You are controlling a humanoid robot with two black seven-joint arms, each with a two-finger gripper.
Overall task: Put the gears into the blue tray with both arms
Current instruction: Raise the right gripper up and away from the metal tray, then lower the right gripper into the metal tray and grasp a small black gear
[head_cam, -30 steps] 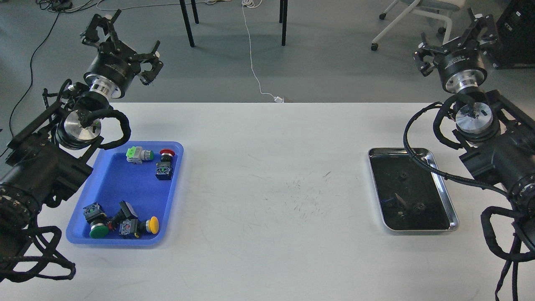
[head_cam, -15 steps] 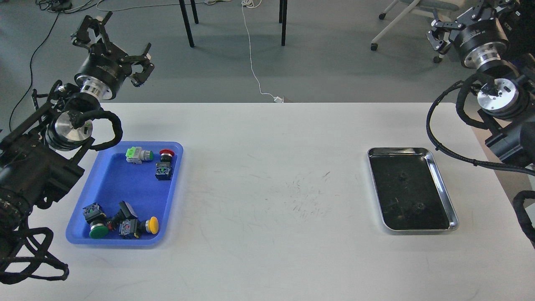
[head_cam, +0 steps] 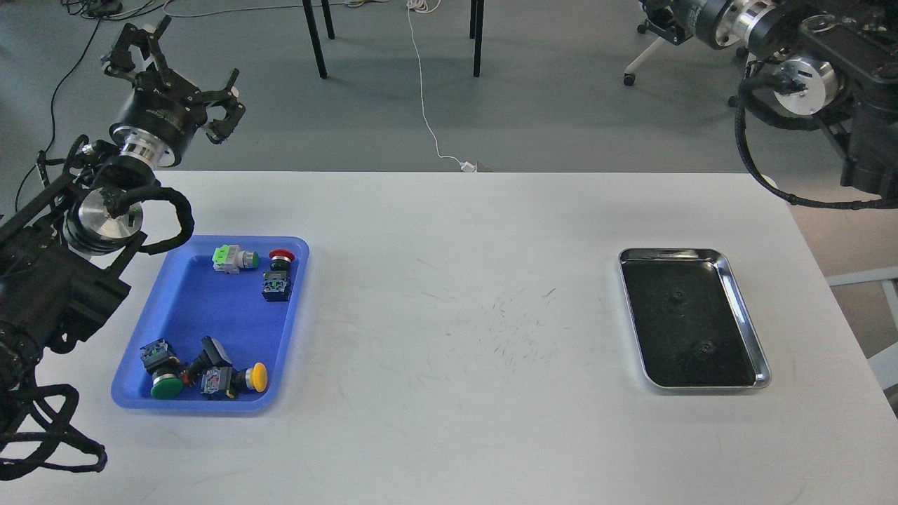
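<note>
Two gears [head_cam: 678, 295] [head_cam: 704, 346] lie apart on the dark floor of the steel tray [head_cam: 744, 308] at the right of the table; the blue tray [head_cam: 184, 315] sits well apart at the left, holding only coloured push-button switches [head_cam: 235, 259]; no gear is in it yet, so the job looks barely begun.

The left gripper [head_cam: 172, 73] hangs beyond the table's far left edge, fingers spread wide and holding nothing; the right gripper [head_cam: 666, 12] is cut off by the top edge of the view, so whether it is spread or closed cannot be told.

The step in hand seems to be reaching for a first gear; the right arm [head_cam: 814, 63] is the nearer one and would need to come down over the steel tray, straight from above, closing across the toothed rim; the gears are flat, small and dark against a dark floor, so a shallow, centred approach matters, and the raised steel rim leaves little room for a slanted entry.

The table [head_cam: 463, 393] is white and matte, with fine dark scratches near its middle; behind it lie grey floor, black chair legs, a white cable and an office chair's wheeled base.
</note>
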